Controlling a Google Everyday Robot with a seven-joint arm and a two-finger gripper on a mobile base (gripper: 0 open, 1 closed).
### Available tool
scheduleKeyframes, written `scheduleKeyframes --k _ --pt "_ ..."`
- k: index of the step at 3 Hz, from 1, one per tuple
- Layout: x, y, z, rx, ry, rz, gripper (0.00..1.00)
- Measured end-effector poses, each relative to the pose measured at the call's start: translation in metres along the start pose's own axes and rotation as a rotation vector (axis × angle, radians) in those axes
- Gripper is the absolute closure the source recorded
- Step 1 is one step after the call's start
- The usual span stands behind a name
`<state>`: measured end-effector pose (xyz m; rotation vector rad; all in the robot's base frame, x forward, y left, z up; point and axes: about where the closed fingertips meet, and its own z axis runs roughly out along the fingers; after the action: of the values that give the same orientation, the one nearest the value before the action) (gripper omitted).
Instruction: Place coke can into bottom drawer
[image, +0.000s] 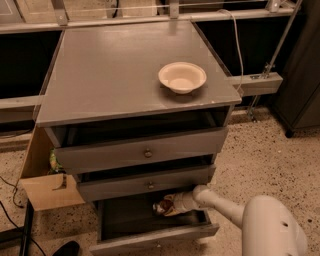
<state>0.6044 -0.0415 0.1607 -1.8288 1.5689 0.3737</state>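
The bottom drawer (159, 239) is pulled open below two shallower grey drawers and shows a dark inside. My gripper (170, 204) reaches in from the right, over the drawer's middle and just under the middle drawer's front. It is opening around the coke can (160, 207), a small red-orange can lying sideways with a silver end facing left. The can is inside the bottom drawer. The far side of the can is hidden by the gripper.
A cream bowl (182, 77) stands on the grey cabinet top (115, 75). The top drawer (145, 152) and middle drawer (150, 184) stick out slightly. A cardboard box (47, 190) stands left of the cabinet. My white arm (272, 227) fills the lower right. A dark cabinet (305, 85) stands at the right.
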Motion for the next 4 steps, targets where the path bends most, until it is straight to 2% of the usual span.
scheduleKeyframes --k 3,4 --pt "-0.0001 0.0001 0.0001 0.0 0.0 0.0 0.11" --pt "-0.0001 0.0001 0.0002 0.0 0.0 0.0 0.0"
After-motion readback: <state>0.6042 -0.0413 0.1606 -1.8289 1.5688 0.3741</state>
